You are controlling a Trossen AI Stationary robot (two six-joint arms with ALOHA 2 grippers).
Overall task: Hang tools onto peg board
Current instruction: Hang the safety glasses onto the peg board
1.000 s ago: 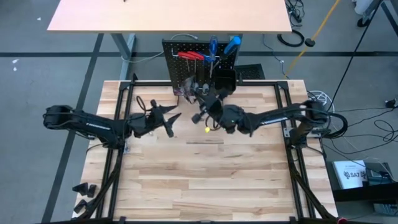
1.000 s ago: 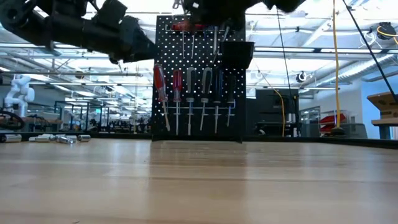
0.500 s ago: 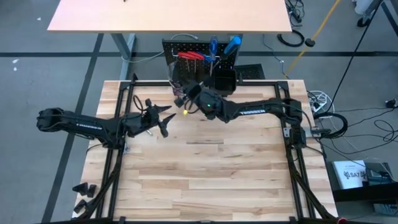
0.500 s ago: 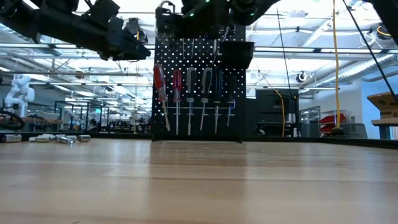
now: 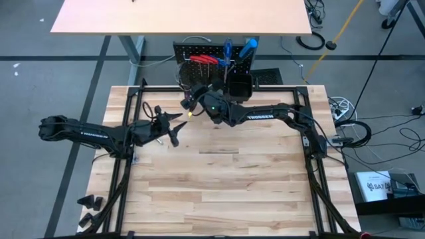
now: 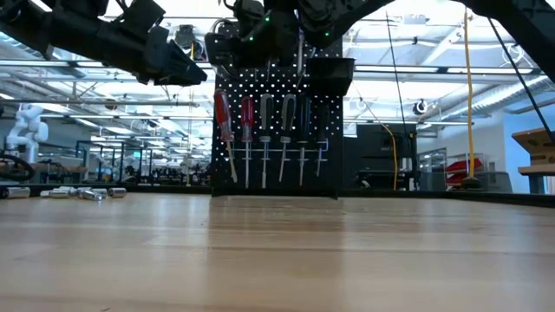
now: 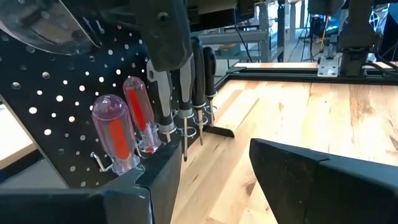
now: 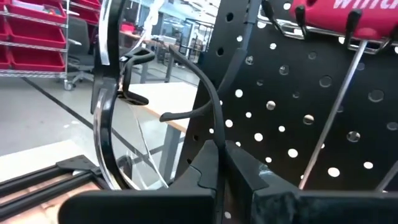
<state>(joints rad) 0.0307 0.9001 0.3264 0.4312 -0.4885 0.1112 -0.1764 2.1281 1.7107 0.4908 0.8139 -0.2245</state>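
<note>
Right gripper [image 8: 221, 177] clamped on glasses [image 8: 115, 99] at peg board [image 5: 212, 60], table's 12 o'clock. Left gripper [image 5: 174, 127] fingers apart, empty, at 10 o'clock.

Robotics lab — open industrial hall, red storage bins [image 8: 37, 28], white robot [image 6: 24, 126], ceiling trusses

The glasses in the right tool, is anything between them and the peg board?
Nothing visible does. The right tool holds the glasses by a temple arm, right beside the peg board, with only open air between them.
</note>
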